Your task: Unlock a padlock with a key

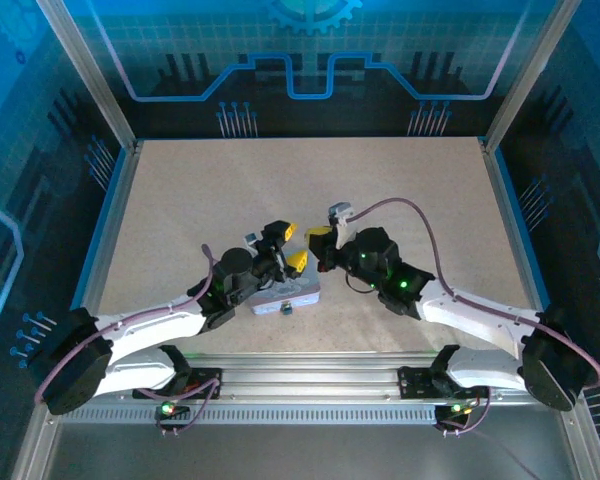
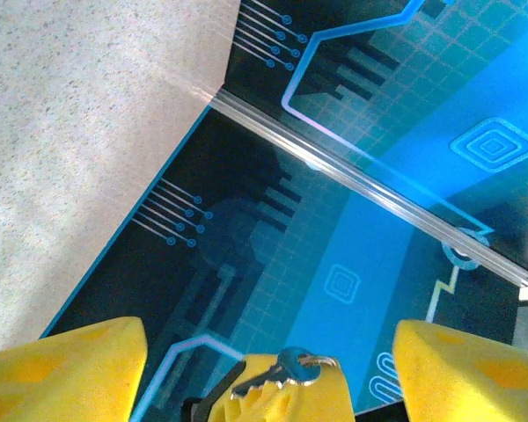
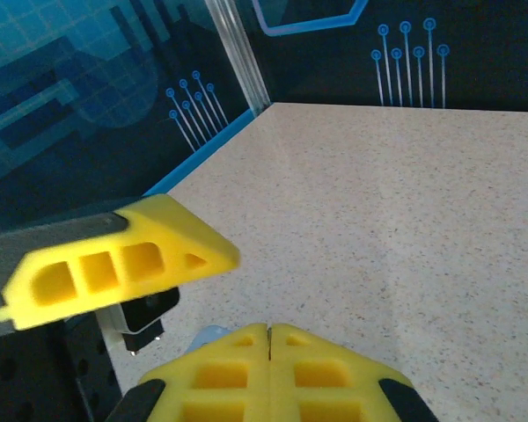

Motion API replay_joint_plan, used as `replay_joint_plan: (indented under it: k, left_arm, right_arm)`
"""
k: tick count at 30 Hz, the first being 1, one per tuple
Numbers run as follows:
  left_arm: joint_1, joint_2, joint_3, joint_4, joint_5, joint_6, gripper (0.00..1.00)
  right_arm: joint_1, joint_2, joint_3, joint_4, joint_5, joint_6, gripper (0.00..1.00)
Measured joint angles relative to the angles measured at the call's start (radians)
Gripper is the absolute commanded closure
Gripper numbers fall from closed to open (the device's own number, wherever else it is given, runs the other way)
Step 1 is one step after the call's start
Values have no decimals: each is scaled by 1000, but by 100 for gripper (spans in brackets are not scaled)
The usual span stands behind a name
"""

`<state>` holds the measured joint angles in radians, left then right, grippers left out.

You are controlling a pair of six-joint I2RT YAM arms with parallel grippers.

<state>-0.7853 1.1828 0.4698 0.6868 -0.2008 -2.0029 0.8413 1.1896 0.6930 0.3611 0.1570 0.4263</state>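
My right gripper is shut on the key; in its wrist view only a thin dark edge of the key shows in the slit between the yellow pads. From the left wrist view, the small silver key and its ring stick out of the right gripper's yellow fingers. My left gripper is open wide, one pad on each side of the key and not touching it. In the top view the left gripper and right gripper meet tip to tip above the table. The tiny dark padlock lies at the tin's near edge.
A pale lilac tin lies on the speckled table under the left gripper; its corner peeks out below the right pads. One left finger crosses the right wrist view. Aluminium posts and blue printed walls enclose the table.
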Motion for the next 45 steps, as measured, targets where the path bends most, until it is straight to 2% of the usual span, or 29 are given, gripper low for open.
replay_joint_plan:
  k: [18, 29, 45]
  left_arm:
    - [-3, 10, -29, 63, -60, 0, 52]
    - [-3, 9, -33, 64, -65, 0, 74]
    - [-3, 10, -35, 71, -67, 0, 92]
  right_arm:
    - [42, 41, -5, 37, 0, 0, 100]
    - [43, 40, -9, 52, 0, 0, 100]
    - [44, 14, -29, 66, 0, -1, 100]
